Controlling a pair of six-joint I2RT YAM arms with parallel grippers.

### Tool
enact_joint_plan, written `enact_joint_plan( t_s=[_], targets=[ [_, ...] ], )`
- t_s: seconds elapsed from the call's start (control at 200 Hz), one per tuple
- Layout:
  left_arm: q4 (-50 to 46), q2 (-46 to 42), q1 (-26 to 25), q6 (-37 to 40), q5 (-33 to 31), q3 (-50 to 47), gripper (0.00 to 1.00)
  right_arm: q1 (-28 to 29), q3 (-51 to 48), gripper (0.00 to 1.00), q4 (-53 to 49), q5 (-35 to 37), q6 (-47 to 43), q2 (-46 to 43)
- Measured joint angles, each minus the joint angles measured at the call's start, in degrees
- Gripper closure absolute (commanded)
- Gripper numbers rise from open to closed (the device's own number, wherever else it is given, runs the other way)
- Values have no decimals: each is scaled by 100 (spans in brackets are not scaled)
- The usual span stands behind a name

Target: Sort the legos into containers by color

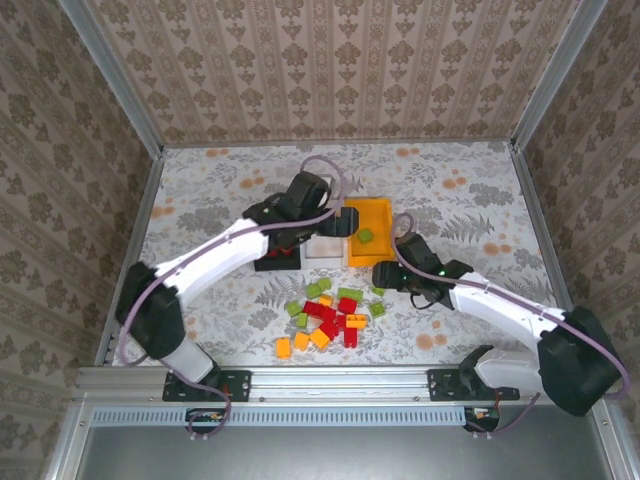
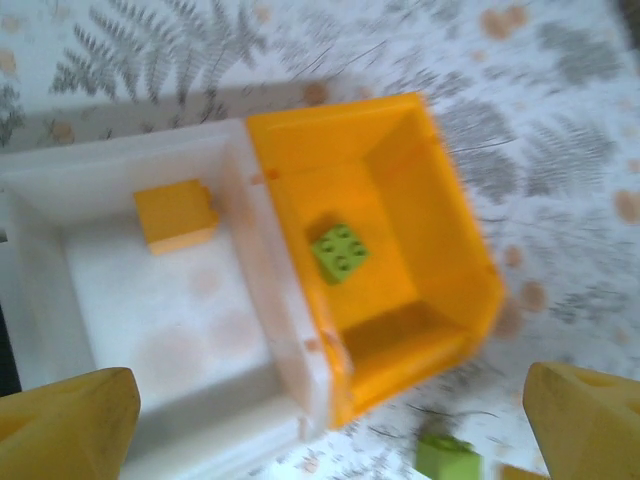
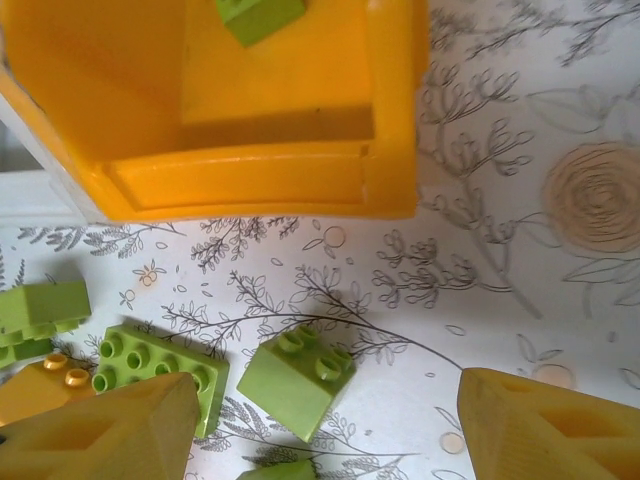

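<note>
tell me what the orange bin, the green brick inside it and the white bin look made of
Orange bin: moulded plastic by the look, opaque, smooth walls with a soft sheen. Green brick: hard plastic, four crisp round studs, satin surface. White bin: probably plastic too, milky and partly translucent; faint brownish blotches on its floor may be the patterned table showing through.

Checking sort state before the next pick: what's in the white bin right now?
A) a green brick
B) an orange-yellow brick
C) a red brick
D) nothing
B: the left wrist view shows one orange-yellow brick lying in the white bin, while the green brick sits in the orange bin beside it.
</note>
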Motion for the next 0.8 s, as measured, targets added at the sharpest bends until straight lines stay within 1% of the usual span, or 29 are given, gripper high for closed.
enact_joint_plan(
  t_s=[0.13,0.2,0.375,0.495,0.61,0.8],
  targets=[
    [199,-1071,-527,-2,-321,-776,0,142,2,30,267,0,85,407],
    [221,-1513,-719,-44,-498,-1261,0,199,11,30,352,2,105,636],
    [146,-2411,-785,-358,-992,-2531,0,299,131,32,400,74,107,1141],
    [48,-3053,-785,-640,-1259,-3220,0,299,144,38,455,111,122,1394],
    [24,-3493,-782,-879,-1478,-3595,0,299,188,44,450,197,155,1484],
    [-175,-3987,-778,-1123,-1757,-3891,0,299,197,61,411,308,133,1510]
  ],
)
